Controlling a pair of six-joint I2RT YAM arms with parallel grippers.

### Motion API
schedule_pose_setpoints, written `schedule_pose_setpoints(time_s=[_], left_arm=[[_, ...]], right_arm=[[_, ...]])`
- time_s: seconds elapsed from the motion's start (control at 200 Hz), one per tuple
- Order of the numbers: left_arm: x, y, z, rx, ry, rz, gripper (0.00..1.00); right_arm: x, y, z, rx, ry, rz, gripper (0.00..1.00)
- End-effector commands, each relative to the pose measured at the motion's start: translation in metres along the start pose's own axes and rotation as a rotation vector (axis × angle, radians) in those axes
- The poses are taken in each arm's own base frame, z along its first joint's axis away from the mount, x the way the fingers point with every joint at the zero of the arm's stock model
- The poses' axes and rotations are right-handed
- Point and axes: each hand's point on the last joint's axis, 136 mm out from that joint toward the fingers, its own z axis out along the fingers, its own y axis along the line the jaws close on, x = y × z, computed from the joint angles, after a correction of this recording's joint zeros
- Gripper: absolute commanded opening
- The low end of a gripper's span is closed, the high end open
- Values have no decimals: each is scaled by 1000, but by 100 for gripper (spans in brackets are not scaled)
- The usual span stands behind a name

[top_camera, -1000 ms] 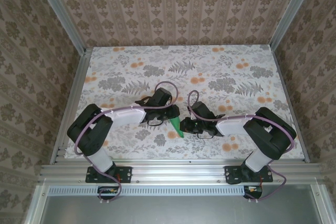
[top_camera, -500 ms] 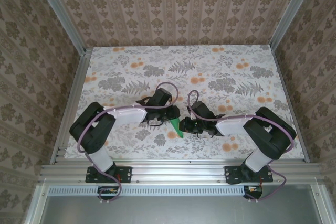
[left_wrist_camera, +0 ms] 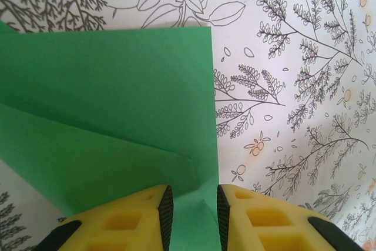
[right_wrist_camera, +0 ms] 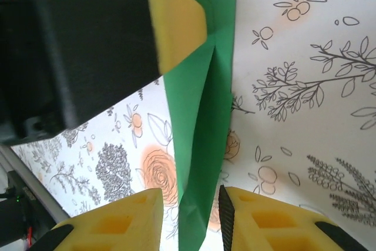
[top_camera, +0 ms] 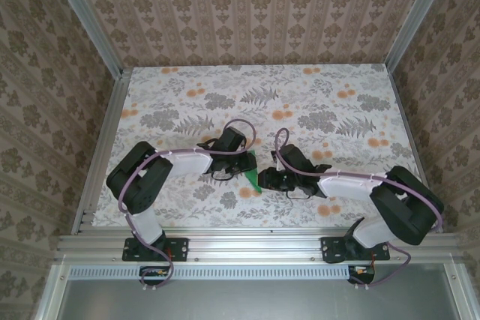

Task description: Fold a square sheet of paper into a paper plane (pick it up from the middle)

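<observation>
Below centre in the top view, the bright-green creased paper sheet (top_camera: 253,178) is spanning both hands: left hand (left_wrist_camera: 195,197) is partly open over it, right hand (right_wrist_camera: 191,199) is gaping loosely around it.

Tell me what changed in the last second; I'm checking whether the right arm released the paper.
The right gripper opened its jaws, loosening its hold on the green paper, and its arm's elbow swung outward to the right. The left arm's elbow shifted slightly inward. The left gripper stayed partly open at the paper, which remained between the two grippers.
</observation>
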Motion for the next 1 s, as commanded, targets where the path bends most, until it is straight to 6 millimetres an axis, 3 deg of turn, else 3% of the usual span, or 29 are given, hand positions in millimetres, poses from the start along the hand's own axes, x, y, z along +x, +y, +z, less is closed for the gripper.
schedule_pose_setpoints(time_s=[0.0,0.16,0.44,0.775,0.995], left_arm=[[8,8,3,-19,33,17,30],[10,6,2,-14,35,26,30],[10,2,-2,1,33,32,30],[9,-1,-4,7,28,30,30],[8,-2,-8,9,21,27,30]], right_arm=[[11,-5,-4,42,46,-21,32],[9,-3,1,56,66,-25,31],[6,9,4,25,75,-47,22],[19,9,14,33,131,-89,12],[15,3,7,91,98,-93,24]])
